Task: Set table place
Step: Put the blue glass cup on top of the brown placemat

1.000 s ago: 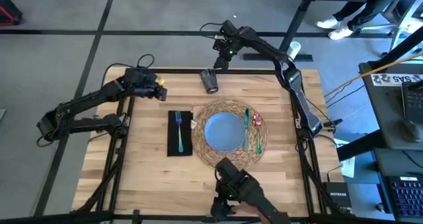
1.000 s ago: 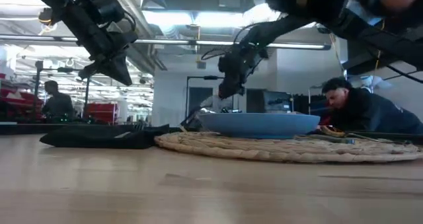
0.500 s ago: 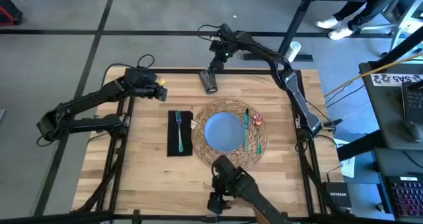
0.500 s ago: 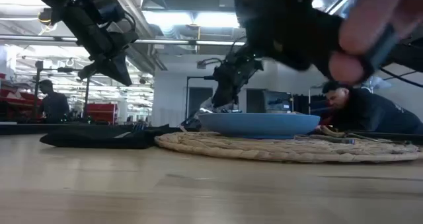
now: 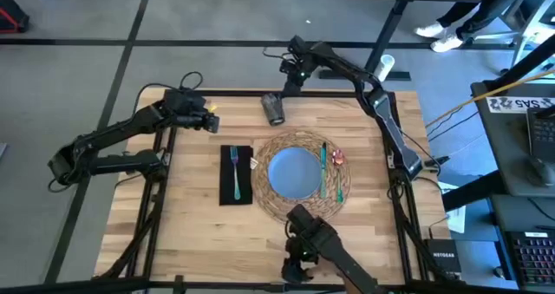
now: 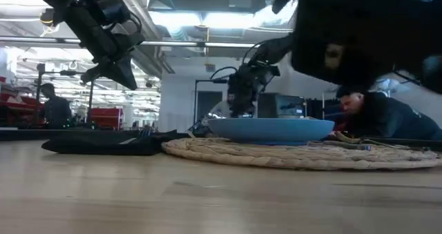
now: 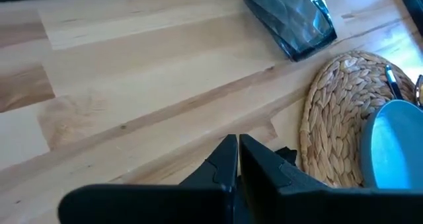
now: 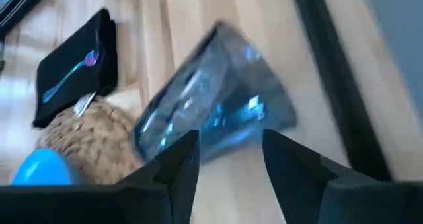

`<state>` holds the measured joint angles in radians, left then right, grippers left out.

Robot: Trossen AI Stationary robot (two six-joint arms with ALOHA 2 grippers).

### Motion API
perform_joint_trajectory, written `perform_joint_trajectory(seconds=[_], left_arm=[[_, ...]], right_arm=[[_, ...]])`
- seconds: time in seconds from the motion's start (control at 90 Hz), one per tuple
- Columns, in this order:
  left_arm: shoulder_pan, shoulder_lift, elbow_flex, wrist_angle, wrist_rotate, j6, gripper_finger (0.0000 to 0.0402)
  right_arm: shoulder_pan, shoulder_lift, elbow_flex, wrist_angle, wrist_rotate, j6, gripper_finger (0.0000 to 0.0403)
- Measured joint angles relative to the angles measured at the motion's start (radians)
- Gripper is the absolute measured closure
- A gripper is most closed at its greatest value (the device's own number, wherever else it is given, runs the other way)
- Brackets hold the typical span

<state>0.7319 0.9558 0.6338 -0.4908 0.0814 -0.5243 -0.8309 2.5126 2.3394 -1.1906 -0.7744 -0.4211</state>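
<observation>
A grey glass [image 5: 275,107] lies on its side near the table's far edge, also seen in the left wrist view [image 7: 291,19] and the right wrist view [image 8: 211,92]. My right gripper [image 5: 291,77] hangs open just beyond it, over the far edge, its fingers [image 8: 178,168] apart and clear of the glass. The straw placemat [image 5: 276,147] carries the blue plate [image 5: 293,173], with green-handled cutlery [image 5: 338,174] on its right part. To its left lies the black napkin [image 5: 224,190] with the teal fork [image 5: 234,174] on it. My left gripper [image 5: 208,120] hovers shut at the far left.
A dark arm-like fixture [image 5: 312,242] reaches over the table's near edge below the placemat. Bare wood [image 5: 173,216] lies left of the napkin and at the right side [image 5: 377,155]. People sit in the room beyond the table [image 6: 380,117].
My right gripper has swung a little toward the table's left and back to the right, staying over the far edge beside the glass. The glass has stayed lying on its side. The dark fixture at the near edge has shifted.
</observation>
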Motion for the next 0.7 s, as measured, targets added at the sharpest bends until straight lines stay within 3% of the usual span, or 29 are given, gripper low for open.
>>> perform_joint_trajectory(seconds=[0.122, 0.444, 0.7], left_arm=[[0.0, 0.0, 0.0, 0.0, 0.0, 0.0, 0.0402], [0.0, 0.0, 0.0, 0.0, 0.007, -0.019, 0.0402], [0.0, 0.0, 0.0, 0.0, 0.012, -0.022, 0.0402]], right_arm=[[-0.002, 0.0, 0.0, -0.023, 0.001, -0.016, 0.0249], [0.0, 0.0, 0.0, 0.198, 0.022, 0.1, 0.0249], [0.0, 0.0, 0.0, 0.211, -0.011, 0.096, 0.0244]])
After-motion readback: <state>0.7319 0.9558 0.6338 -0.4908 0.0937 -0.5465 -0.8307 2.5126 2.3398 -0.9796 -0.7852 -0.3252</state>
